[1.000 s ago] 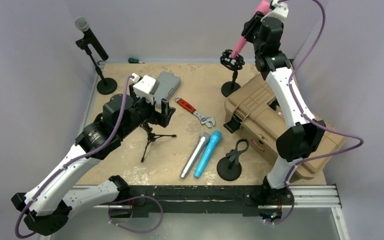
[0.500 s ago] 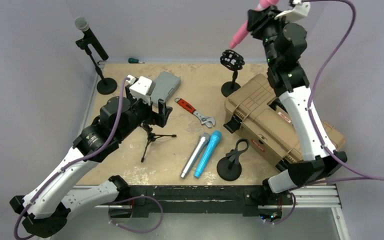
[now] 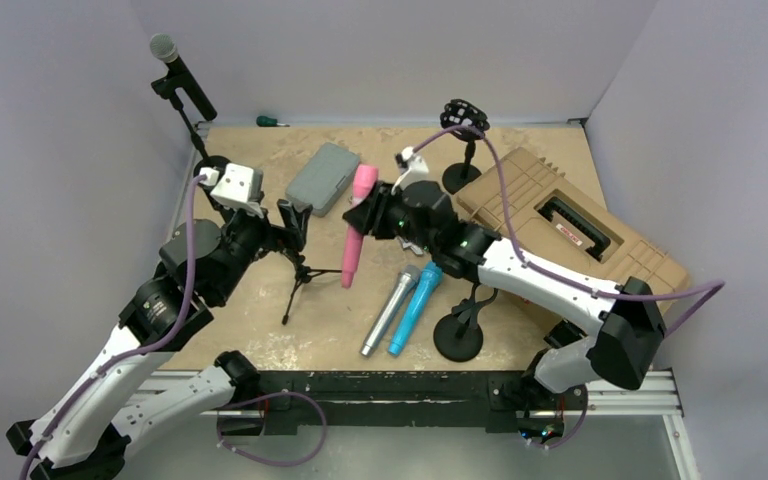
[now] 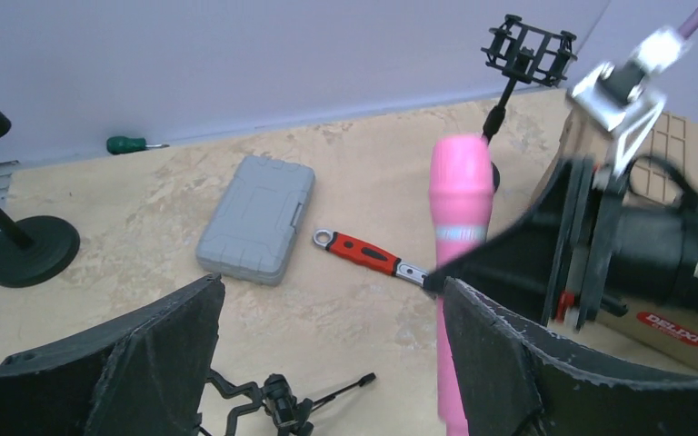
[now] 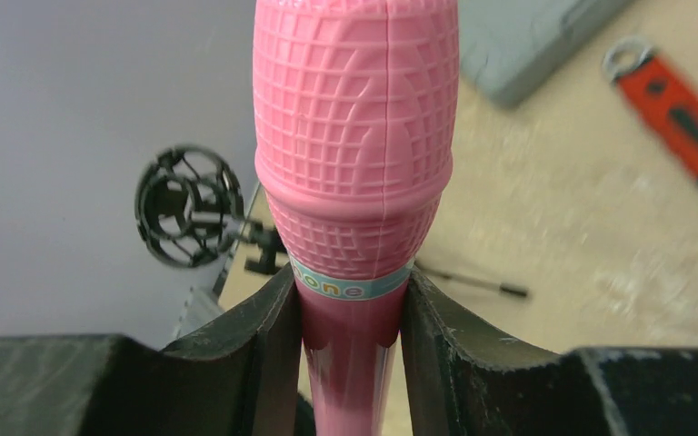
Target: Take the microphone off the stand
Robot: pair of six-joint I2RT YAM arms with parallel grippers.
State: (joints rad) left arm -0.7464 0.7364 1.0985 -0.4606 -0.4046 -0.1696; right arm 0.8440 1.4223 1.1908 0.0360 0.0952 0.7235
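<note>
Right arm has swung down from high at the far right to table centre, carrying the pink microphone [image 3: 351,245] clear of the shock-mount stand [image 3: 463,113]. Left arm has drawn back leftward. Tan toolbox [image 3: 570,225] lies at right. Pink microphone is near level, head toward the back, just left of the silver mic [image 3: 390,310]. Right gripper [image 5: 350,304] is clenched on its neck. Left gripper [image 4: 332,283] has its fingers spread wide, grasping nothing, above the small tripod [image 3: 303,277].
</note>
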